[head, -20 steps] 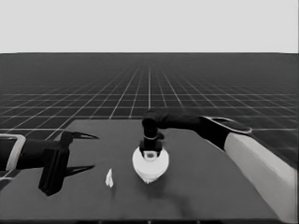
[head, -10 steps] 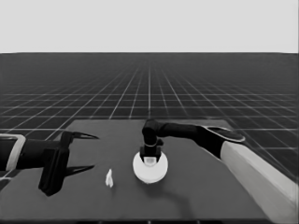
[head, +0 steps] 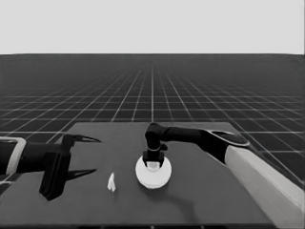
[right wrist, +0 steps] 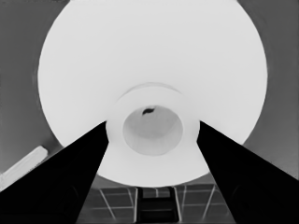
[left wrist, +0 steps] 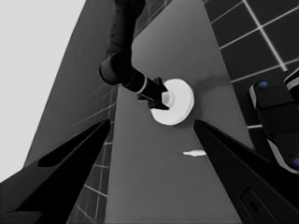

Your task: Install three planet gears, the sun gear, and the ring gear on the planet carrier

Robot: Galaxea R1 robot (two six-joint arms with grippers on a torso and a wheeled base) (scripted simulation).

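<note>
Right claw [head: 153,162] pinching raised hub of larger round part [head: 153,172] at mid-counter [head: 200,195]; left claw [head: 81,155] spread, idle beside thin white piece [head: 111,182]. Risk: off-centre release leaves part tilted, unseated.

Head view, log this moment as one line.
right gripper: fingers astride hub of larger round part | left gripper: parked, open, table's left end | thin white piece: untouched

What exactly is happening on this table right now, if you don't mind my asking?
The right pincer is over the middle of the table, its fingers either side of the raised hub of the larger round part. That part lies flat and hides whatever is under it. A thin white piece lies apart to one side. The left pincer waits open over the table's left end, holding nothing.
</note>
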